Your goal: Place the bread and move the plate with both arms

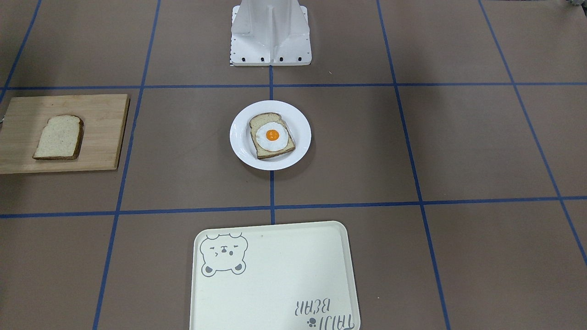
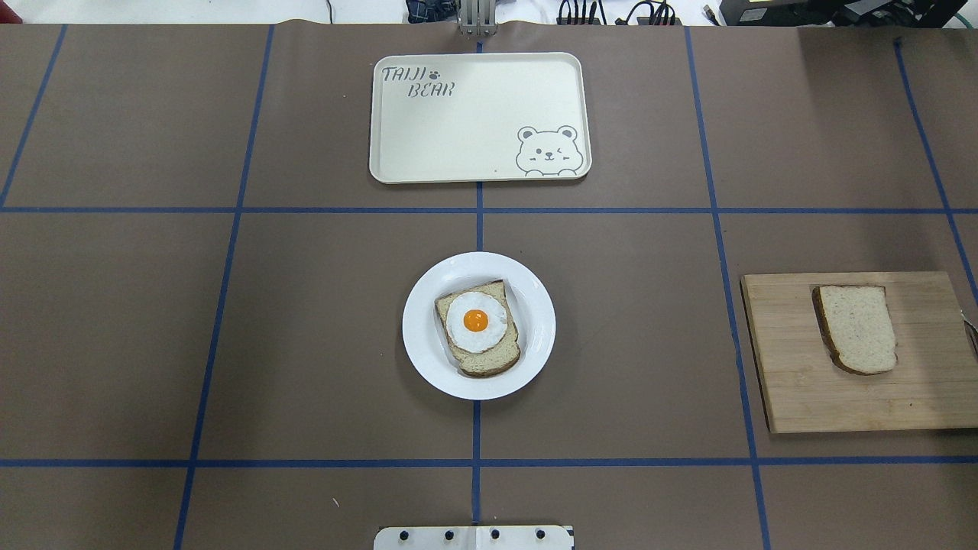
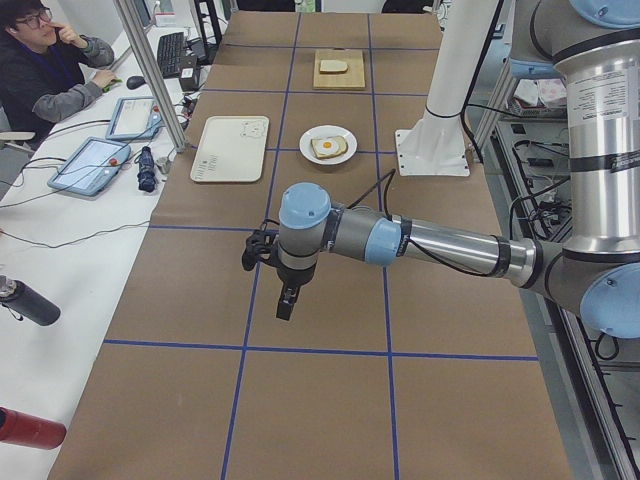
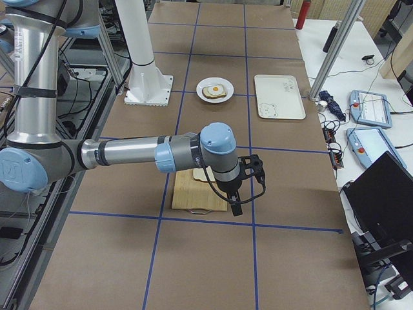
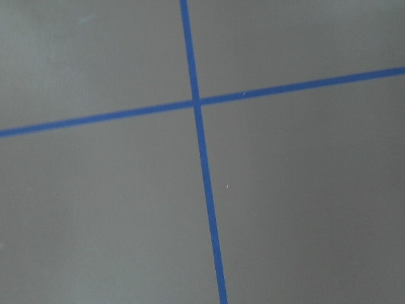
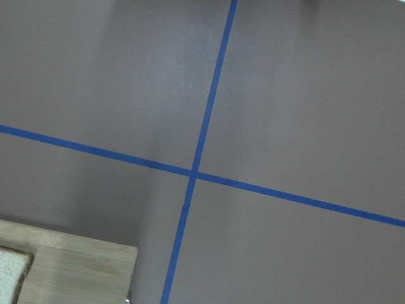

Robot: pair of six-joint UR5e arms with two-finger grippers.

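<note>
The bare bread slice [image 1: 58, 137] lies on a wooden cutting board [image 1: 103, 133] on the robot's right side, and shows in the overhead view [image 2: 857, 328] too. The white plate [image 1: 238, 137] sits at the table's middle [image 2: 535, 305] and holds a slice topped with a fried egg [image 1: 271, 135]. My left gripper [image 3: 286, 305] hangs over bare table far from the plate. My right gripper [image 4: 236, 208] hangs just past the board's outer end. Both show only in side views, so I cannot tell whether they are open or shut. The right wrist view catches the bread's corner [image 6: 12, 272].
A cream bear tray [image 2: 474, 114] lies beyond the plate, on the operators' side. The white base stand [image 1: 270, 36] is behind the plate. A person sits at a side desk [image 3: 50, 60] with tablets. Blue tape lines grid the brown table.
</note>
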